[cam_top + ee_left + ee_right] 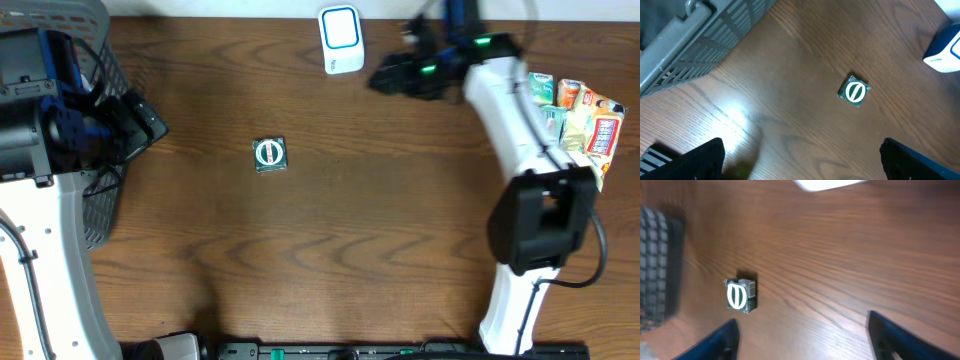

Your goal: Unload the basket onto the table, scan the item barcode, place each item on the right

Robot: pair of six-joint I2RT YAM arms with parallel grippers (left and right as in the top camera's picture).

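Along the near edge of the worktop (330, 290) we find bare brown wood between the two white arm bases, with open room from side to side. Further in, left of the middle, the small green packet (270, 154) lies flat and alone, with free wood all round it. Its top carries a white ring crossed by a bar. In the right wrist view a small white barcode label shows on one side of it, its print too fine for us to read. At the left edge stands the grey slatted basket (100, 200). The left gripper (148, 122) hangs just beside the basket's inner wall, jaws wide apart and holding nothing, well apart from the packet. At the right edge a heap of coloured snack packs (580, 115) lies close against the right arm, and we cannot make out their lettering. Toward the far edge the right gripper (395, 75) hovers with its jaws spread wide and nothing between them. It is just beside the white scanner (341, 40), which sits at the far edge and shows a blue rounded frame on its face. The small dark print on the scanner's side is illegible to us.
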